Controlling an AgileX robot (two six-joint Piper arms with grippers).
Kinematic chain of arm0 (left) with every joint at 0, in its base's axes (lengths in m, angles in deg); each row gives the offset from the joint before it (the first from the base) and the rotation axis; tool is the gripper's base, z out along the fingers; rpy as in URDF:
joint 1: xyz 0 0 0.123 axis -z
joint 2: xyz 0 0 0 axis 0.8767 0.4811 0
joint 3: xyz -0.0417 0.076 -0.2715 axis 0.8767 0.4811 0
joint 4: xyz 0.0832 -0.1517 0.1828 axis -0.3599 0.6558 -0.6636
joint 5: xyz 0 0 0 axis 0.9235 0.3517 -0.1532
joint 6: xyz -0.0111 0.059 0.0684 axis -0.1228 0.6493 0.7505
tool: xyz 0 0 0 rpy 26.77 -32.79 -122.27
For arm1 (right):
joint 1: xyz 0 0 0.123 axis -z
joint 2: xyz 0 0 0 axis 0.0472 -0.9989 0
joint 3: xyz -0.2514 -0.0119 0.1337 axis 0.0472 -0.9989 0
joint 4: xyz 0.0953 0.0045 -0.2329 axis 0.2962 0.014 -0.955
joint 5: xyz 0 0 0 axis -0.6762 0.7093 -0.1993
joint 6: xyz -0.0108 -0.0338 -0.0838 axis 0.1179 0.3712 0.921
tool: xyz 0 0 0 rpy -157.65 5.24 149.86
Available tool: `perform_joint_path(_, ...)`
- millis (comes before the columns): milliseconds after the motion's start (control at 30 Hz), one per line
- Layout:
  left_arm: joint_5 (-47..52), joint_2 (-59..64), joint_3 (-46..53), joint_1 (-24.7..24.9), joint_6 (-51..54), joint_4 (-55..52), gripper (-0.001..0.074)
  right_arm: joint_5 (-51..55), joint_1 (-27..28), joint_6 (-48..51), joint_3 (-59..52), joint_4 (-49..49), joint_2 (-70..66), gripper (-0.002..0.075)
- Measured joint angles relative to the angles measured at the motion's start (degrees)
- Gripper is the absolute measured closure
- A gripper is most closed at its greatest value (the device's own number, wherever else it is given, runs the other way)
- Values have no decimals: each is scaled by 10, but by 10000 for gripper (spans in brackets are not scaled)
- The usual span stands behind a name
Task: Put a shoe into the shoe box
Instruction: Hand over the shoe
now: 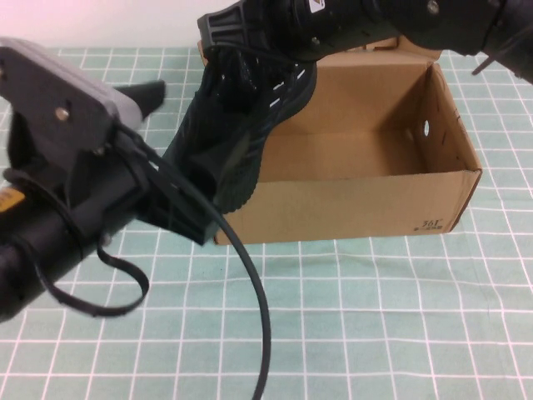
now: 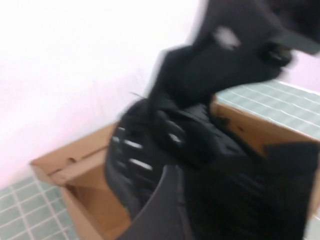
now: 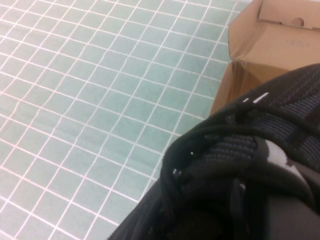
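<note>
Arms meet over the near-left corner of the shoe box (image 1: 358,196). My right arm reaches in from the far right, crossing above the box's back wall, and my right gripper (image 1: 241,50) is clamped on the upper end of the shoe (image 1: 241,125), at its collar. My left arm comes in low from the near left, rising toward the box; my left gripper (image 1: 179,196) has its fingers spread wide, moving toward the shoe's lower end but still short of it.

The shoe hangs in the air at the box's left end, above its front-left corner. Its long axis runs steeply, tilted from upper right down to lower left, the side with white dashes turned toward the box's interior. The box sits open on the green checked mat (image 1: 375,317).
</note>
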Motion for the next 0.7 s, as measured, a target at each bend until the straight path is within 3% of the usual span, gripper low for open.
perform_joint_path(567,-47,74,0,0,6,43,87,24,0,0,0,30,0,731)
perform_joint_path(633,-50,77,0,0,6,43,121,30,0,0,0,33,0,731)
perform_joint_path(700,-50,78,0,0,6,51,204,31,0,0,0,38,0,731)
